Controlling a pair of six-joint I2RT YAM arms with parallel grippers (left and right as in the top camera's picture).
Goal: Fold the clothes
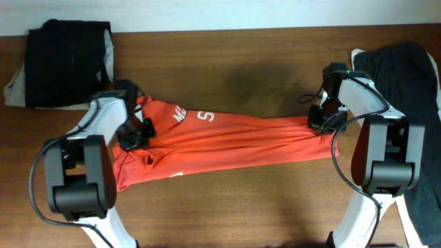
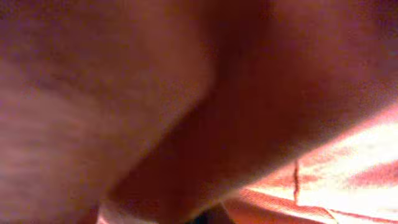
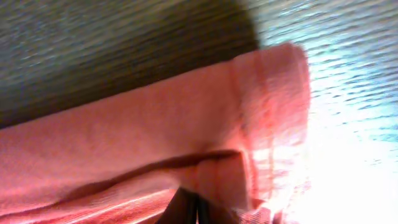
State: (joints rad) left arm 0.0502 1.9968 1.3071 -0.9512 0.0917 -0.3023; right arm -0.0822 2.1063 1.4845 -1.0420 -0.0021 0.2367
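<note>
The clothes' red-orange T-shirt (image 1: 241,138) lies stretched in a long band across the wooden table (image 1: 227,69), white lettering (image 1: 193,115) showing near its left part. My left gripper (image 1: 134,133) is shut on the shirt's bunched left end. My right gripper (image 1: 319,122) is shut on the shirt's right end. In the left wrist view blurred red fabric (image 2: 323,180) fills the frame and only a dark bit of the gripper (image 2: 204,219) shows. The right wrist view shows the shirt's hem (image 3: 267,112), with the dark gripper (image 3: 196,210) pressed together into the cloth.
A folded black garment (image 1: 69,62) lies at the back left corner over a pale cloth (image 1: 14,89). Another black garment (image 1: 406,76) is heaped at the right edge and hangs down beside my right arm. Bare wood (image 1: 241,207) runs along the front.
</note>
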